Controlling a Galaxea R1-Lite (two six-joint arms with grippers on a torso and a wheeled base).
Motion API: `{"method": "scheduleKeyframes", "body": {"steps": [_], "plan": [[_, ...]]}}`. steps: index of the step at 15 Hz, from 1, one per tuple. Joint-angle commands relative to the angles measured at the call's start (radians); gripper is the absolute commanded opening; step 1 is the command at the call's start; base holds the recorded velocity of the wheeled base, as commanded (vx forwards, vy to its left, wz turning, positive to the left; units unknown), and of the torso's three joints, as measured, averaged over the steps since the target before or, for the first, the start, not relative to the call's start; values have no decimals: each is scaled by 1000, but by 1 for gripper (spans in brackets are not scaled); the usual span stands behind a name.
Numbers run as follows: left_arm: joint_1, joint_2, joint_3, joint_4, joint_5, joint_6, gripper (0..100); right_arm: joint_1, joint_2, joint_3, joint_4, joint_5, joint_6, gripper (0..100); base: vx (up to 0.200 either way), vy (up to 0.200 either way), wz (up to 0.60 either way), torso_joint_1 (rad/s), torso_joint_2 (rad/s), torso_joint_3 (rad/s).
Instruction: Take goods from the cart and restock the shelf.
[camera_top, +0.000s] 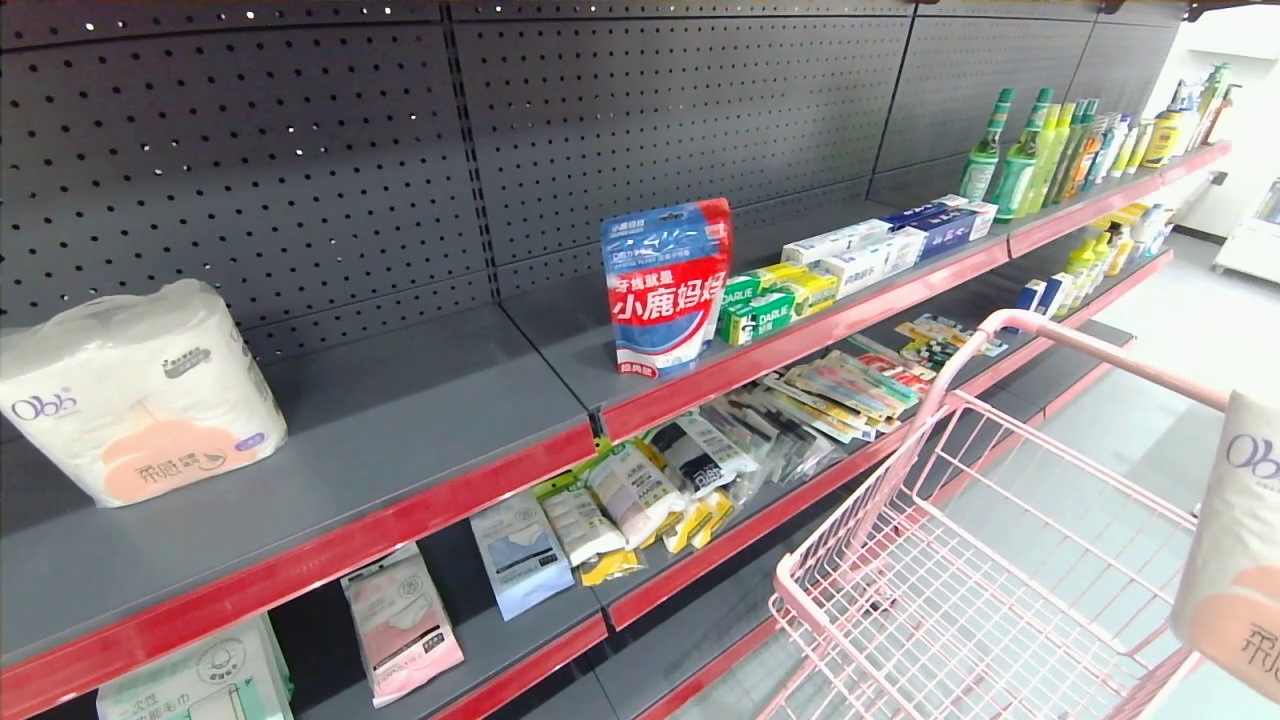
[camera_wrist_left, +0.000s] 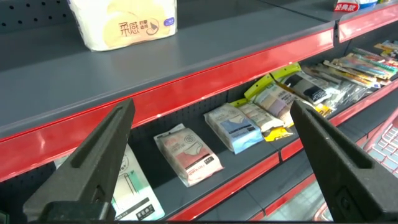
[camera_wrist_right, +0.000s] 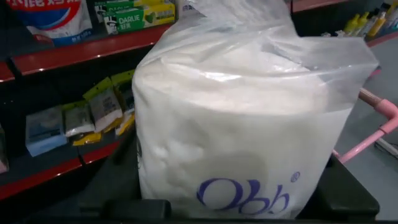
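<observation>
One tissue pack (camera_wrist_right: 236, 124) held, one shelved pack (camera_top: 135, 390), one cart (camera_top: 1100, 356).

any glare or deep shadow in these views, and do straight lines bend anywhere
Head view: the red shelf edge runs near straight; the far wall is washed out bright. Left wrist view: even light up top, the lower tier shaded, the open left pincer a dark shape. Right wrist view: the tissue pack has a soft sheen on its wrap, with dim shelves behind.

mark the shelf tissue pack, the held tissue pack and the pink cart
shelf tissue pack (camera_top: 140, 395): head view, front face
held tissue pack (camera_wrist_right: 242, 124): right wrist view, plastic wrap
pink cart (camera_top: 1100, 352): head view, handle
</observation>
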Motion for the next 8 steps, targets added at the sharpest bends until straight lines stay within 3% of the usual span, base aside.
{"method": "scheduleKeyframes", "body": {"steps": [1, 8], "plan": [[0, 0, 0, 0, 0, 0, 100, 2, -46, 16, -2, 6, 3, 0, 0, 0, 0, 0, 0, 0], [0, 0, 0, 0, 0, 0, 100, -1, -54, 17, -1, 12, -5, 0, 0, 0, 0, 0, 0, 0]]}}
